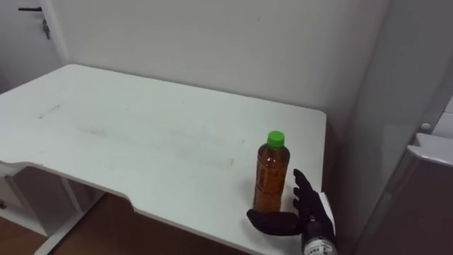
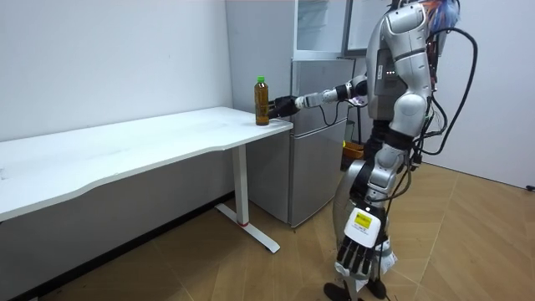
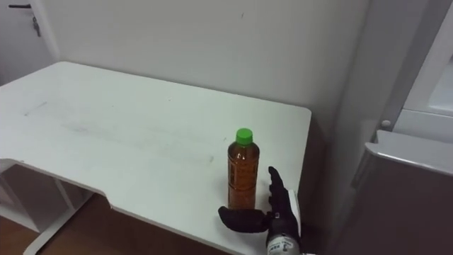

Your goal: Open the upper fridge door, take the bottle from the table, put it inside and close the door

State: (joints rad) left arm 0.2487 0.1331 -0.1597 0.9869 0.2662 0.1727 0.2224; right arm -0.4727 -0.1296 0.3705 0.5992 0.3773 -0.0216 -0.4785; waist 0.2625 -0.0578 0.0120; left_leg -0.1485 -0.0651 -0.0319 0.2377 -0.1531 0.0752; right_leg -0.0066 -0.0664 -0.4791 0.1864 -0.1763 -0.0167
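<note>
Now the black right hand's fingers (image 1: pixel 303 185) stand straight and spread just beside the right flank of the clear plastic bottle of amber drink with a green cap (image 1: pixel 272 177); the thumb lies across the front of its base, and nothing is clamped yet; whether the pads already touch I cannot tell; the right hand (image 1: pixel 311 212) reaches in over the near right corner of the white tabletop (image 1: pixel 141 134), where the bottle stands upright, close to the right edge; the left hand (image 2: pixel 359 251) hangs loose-fingered by the leg; the robot stands by the grey two-door fridge (image 2: pixel 313 134), which is at the tabletop's end; the step looks like the grasp, barely begun; next, the fingers must curl round the bottle's body before any lift and a turn towards the fridge's upper part.
</note>
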